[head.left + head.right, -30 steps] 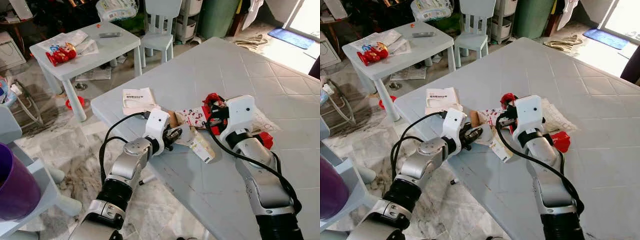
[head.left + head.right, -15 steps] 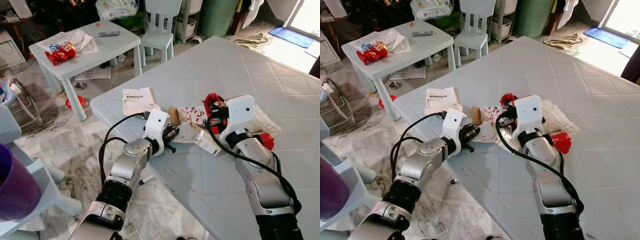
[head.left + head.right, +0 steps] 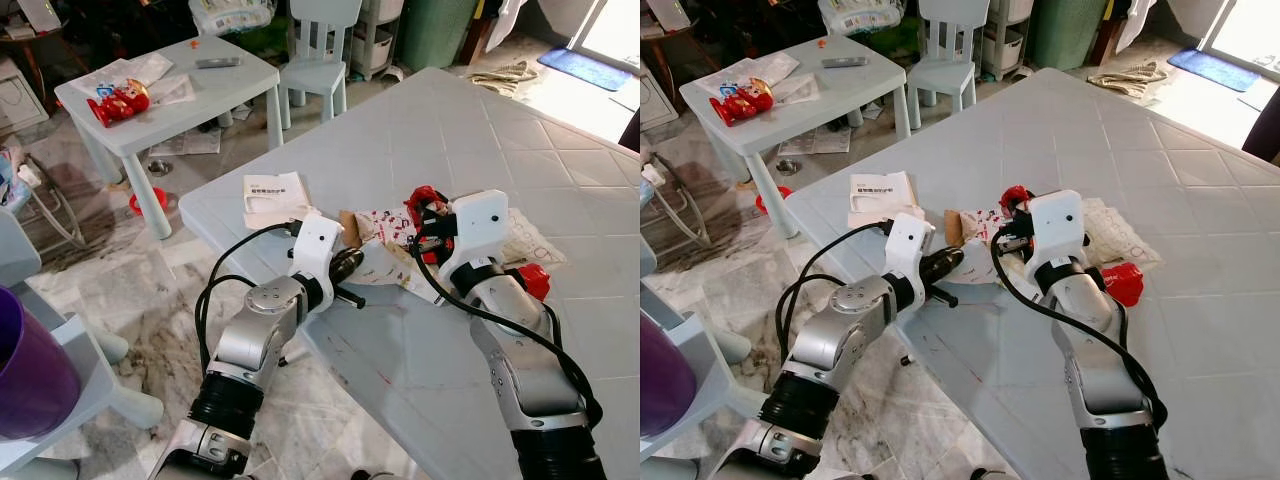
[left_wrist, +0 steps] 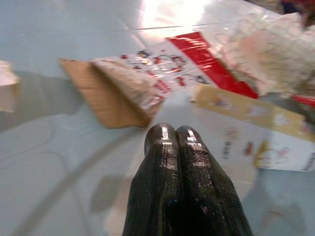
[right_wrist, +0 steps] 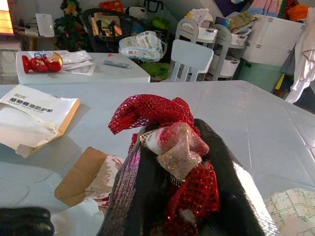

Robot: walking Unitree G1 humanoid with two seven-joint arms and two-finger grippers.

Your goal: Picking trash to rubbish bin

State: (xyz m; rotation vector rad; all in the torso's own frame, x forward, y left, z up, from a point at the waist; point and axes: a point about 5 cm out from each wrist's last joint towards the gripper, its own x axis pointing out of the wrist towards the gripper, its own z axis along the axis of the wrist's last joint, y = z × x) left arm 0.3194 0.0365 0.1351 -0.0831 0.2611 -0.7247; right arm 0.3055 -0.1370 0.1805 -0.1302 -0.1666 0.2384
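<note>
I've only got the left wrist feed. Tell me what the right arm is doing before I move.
Observer: The right end effector is shut on a red mesh bag bunched with a crumpled wrapper, held just above the grey table.
Operator: Give me the left end effector's position relative to that.
Observer: The left end effector is shut with nothing in it, near the table's edge, to the left of the right one, beside the printed wrapper.
Operator: Report anything else on the table near my arm.
Observer: A white box with printed text lies flat by the table's corner, beyond the left end effector.
</note>
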